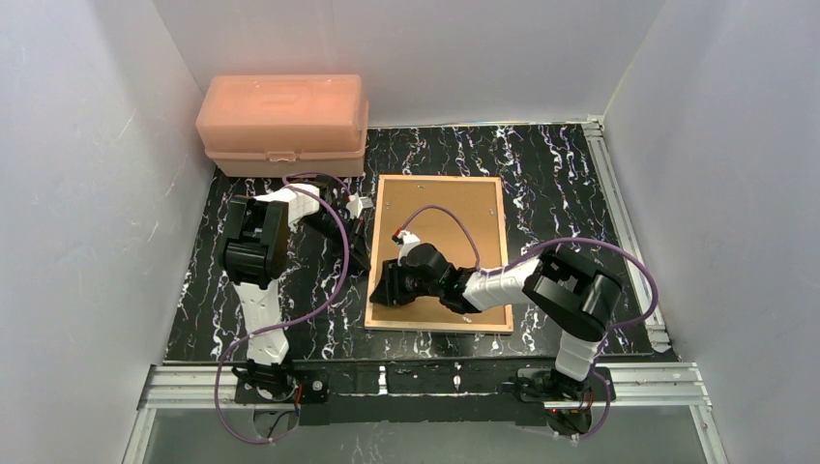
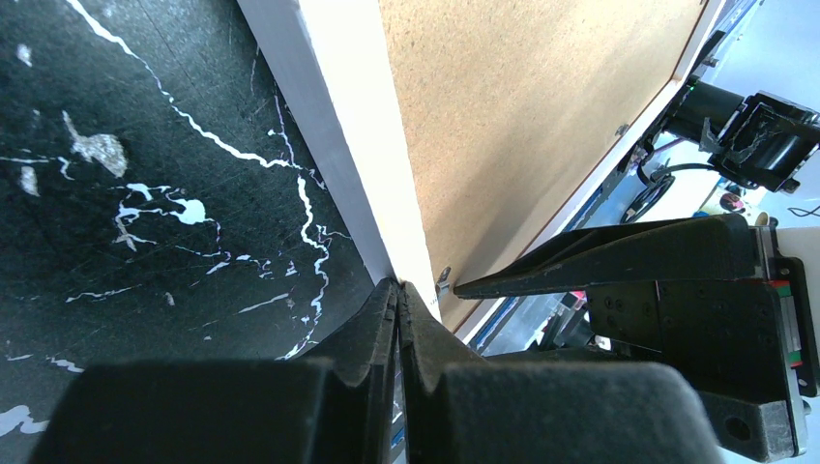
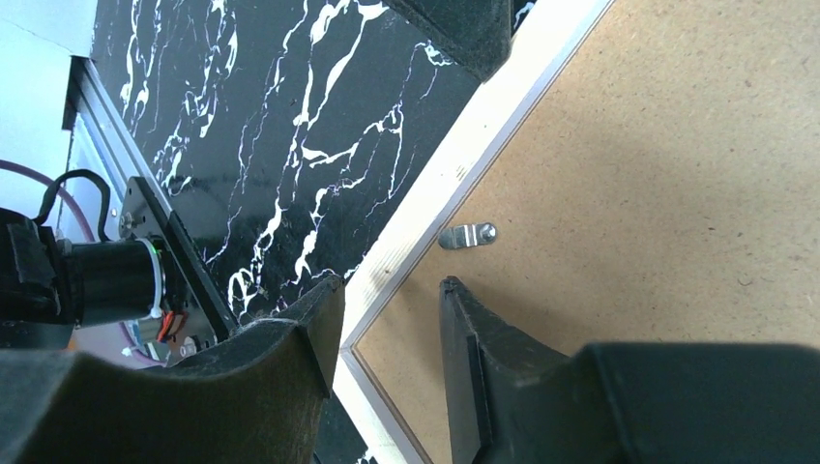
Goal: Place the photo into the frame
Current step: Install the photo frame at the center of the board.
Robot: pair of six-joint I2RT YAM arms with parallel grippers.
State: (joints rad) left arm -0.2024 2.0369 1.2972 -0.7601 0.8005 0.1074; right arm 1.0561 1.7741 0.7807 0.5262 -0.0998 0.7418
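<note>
The frame [image 1: 440, 178] lies face down on the black marbled table, with its light wood rim [image 3: 454, 184] around a brown backing board [image 1: 454, 208]. The photo is hidden. My left gripper [image 1: 362, 207] is shut, its tips [image 2: 398, 283] touching the frame's white left side [image 2: 358, 174] with nothing between them. My right gripper [image 1: 382, 290] is open at the frame's near left corner. In the right wrist view it [image 3: 390, 282] straddles the rim, one finger over the table and the other over the board, just short of a small metal tab [image 3: 469, 235].
A pink plastic box [image 1: 282, 121] stands at the back left, close behind the left arm. White walls close in the left, back and right sides. A metal rail [image 1: 619, 213] runs along the table's right edge.
</note>
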